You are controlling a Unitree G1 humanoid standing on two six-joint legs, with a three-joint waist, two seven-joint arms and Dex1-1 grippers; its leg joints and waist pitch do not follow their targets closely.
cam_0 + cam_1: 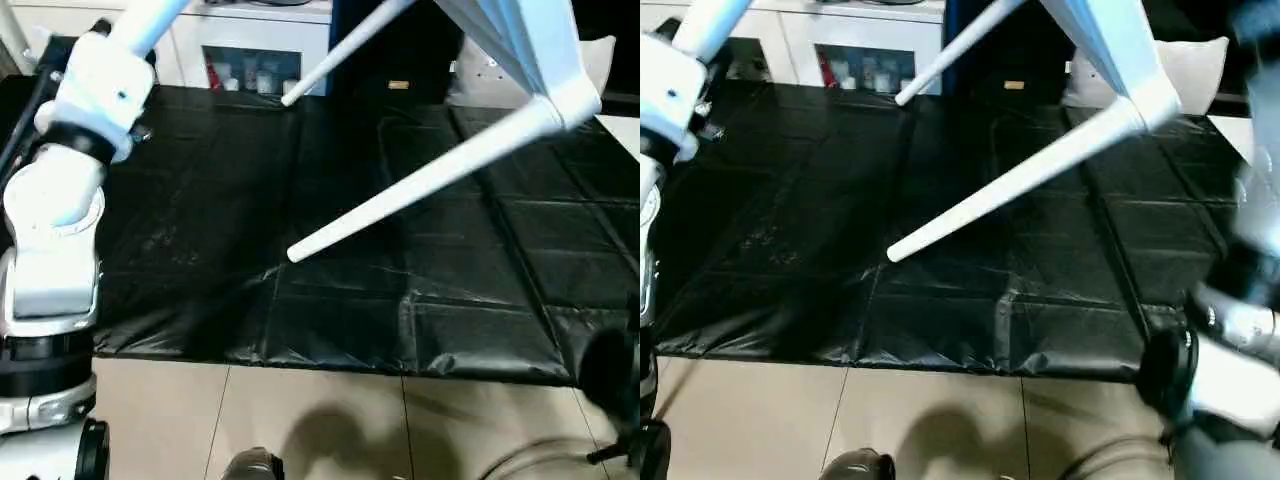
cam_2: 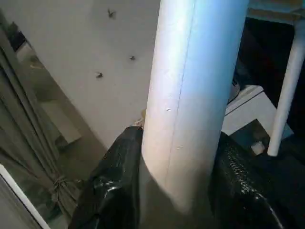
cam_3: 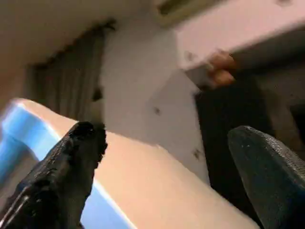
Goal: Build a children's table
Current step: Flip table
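- Head views: no brand, label or writing can be read anywhere; the children's table (image 1: 530, 50) hangs tilted in the air above a black mat (image 1: 330, 250), its white square top cut off by the upper edge; two long round tapering white legs slant down from it, one leg (image 1: 420, 180) ending in a blunt tip just above the mat's middle, a second leg (image 1: 345, 50) reaching toward the far edge of the mat; a third leg (image 1: 150, 20) runs past the robot's silver left forearm (image 1: 60, 200); the mat is creased into squares and covers a work table above a pale tiled floor (image 1: 320, 420); behind it stands a white cabinet (image 1: 250, 50) with small items behind glass, their lettering too small to tell; a white cushion (image 1: 1195, 65) lies at the far right.
- Left wrist view: the left gripper (image 2: 178, 191) is clamped round a thick white leg (image 2: 190, 95), black fingers (image 2: 114, 186) pressed against both its sides; the leg's surface is plain, smooth and faintly scuffed; another thin leg (image 2: 286, 95) shows beyond it; a pale wall and a tied curtain (image 2: 28, 143) lie behind.
- Right wrist view: the right gripper (image 3: 167, 176) stands spread wide and released, one black finger (image 3: 62, 176) on either side with nothing between them; a white slab with a blue-tinted edge, seemingly the tabletop (image 3: 152, 186), lies close behind them; whether they touch it I cannot tell; a person's hand (image 3: 221, 67) shows at a distance by a white panel.
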